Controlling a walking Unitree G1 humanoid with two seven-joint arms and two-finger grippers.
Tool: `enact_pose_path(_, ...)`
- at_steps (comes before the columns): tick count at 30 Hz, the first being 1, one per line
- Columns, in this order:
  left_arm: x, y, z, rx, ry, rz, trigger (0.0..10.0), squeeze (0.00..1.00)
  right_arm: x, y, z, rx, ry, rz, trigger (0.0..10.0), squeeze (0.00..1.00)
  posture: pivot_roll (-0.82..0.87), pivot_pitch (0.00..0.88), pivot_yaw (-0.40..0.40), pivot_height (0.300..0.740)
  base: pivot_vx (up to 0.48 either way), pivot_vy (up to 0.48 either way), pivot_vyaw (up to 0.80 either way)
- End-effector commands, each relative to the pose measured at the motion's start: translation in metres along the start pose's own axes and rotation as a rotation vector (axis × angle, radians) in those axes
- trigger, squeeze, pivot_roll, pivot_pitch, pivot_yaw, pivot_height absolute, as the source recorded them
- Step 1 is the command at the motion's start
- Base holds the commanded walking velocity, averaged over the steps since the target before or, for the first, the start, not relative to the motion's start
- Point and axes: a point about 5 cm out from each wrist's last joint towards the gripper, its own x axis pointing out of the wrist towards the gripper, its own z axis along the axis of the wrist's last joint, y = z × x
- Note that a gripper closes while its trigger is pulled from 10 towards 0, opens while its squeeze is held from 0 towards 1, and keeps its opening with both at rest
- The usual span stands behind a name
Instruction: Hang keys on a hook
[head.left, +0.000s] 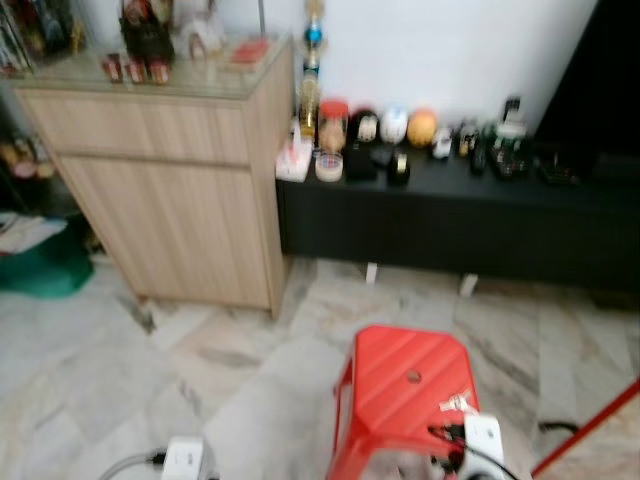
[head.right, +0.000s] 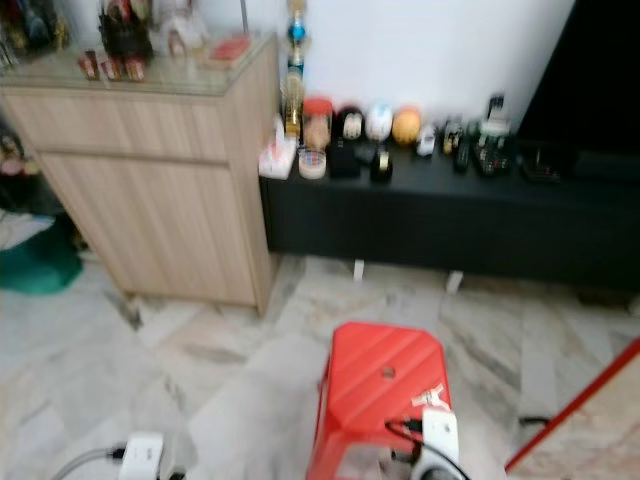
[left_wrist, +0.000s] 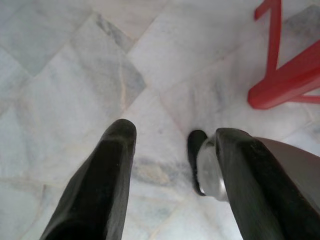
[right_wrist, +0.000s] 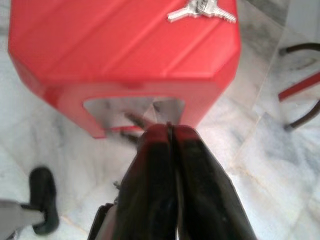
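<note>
Broadly, the robot stands on a marble floor (head.left: 230, 380) facing a light wooden cabinet (head.left: 175, 190) and a long black TV console (head.left: 450, 220) crowded with small ornaments and jars. Just in front of it is a red plastic stool (head.left: 400, 395), the surface that carries the keys (right_wrist: 200, 11), a small silver bunch lying near the stool's near right corner, close to its edge.

The step in hand appears to be the approach for picking up the keys; nothing is held, and no hook can be made out in these blurred views.

The right tool (right_wrist: 171, 150) hangs low in front of the stool's near side, below the seat, its fingers pressed together and empty. The left tool (left_wrist: 175, 150) points down at bare floor beside a stool leg, its fingers spread apart and empty.

The next move likely calls for raising the right tool above the seat, opening it and reaching to the keys. Because they lie flat near the rim, a careless nudge could push them off. The floor between the stool and the cabinet offers open room; a red bar (head.left: 590, 430) slants close on the right.
</note>
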Motion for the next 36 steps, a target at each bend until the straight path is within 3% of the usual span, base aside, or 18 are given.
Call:
enact_pose_path(1, 0.0, 0.0, 0.001, 0.013, -0.005, -0.005, 10.0, 0.0, -0.002, 0.002, -0.01, -0.001, 0.013, 0.002, 10.0, 0.0, 0.06, 0.0, -0.045, 0.74, 0.0, 0.0, 0.0)
enact_pose_path(12, 0.001, -0.002, 0.002, 0.074, 0.006, -0.023, 10.0, 0.0, -0.005, -0.004, -0.02, -0.005, 0.039, -0.014, 10.0, 0.0, 0.06, 0.0, -0.046, 0.74, 0.0, 0.0, 0.0)
enact_pose_path(18, 0.003, -0.003, 0.006, 0.06, -0.007, -0.019, 10.0, 0.0, -0.004, -0.008, -0.015, -0.002, 0.03, -0.011, 10.0, 0.0, 0.07, 0.0, -0.051, 0.74, 0.0, -0.392, 0.0)
enact_pose_path(28, 0.0, 0.002, -0.003, 0.05, 0.042, -0.004, 10.0, 0.0, -0.005, -0.027, -0.012, 0.01, 0.025, -0.034, 10.0, 0.0, 0.06, 0.0, -0.051, 0.74, 0.0, -0.45, 0.0)
enact_pose_path(36, 0.0, 0.003, -0.005, 0.044, 0.055, 0.002, 10.0, 0.0, -0.005, -0.03, -0.012, 0.017, 0.03, -0.043, 10.0, 0.0, 0.07, 0.0, -0.054, 0.74, 0.0, -0.476, 0.0)
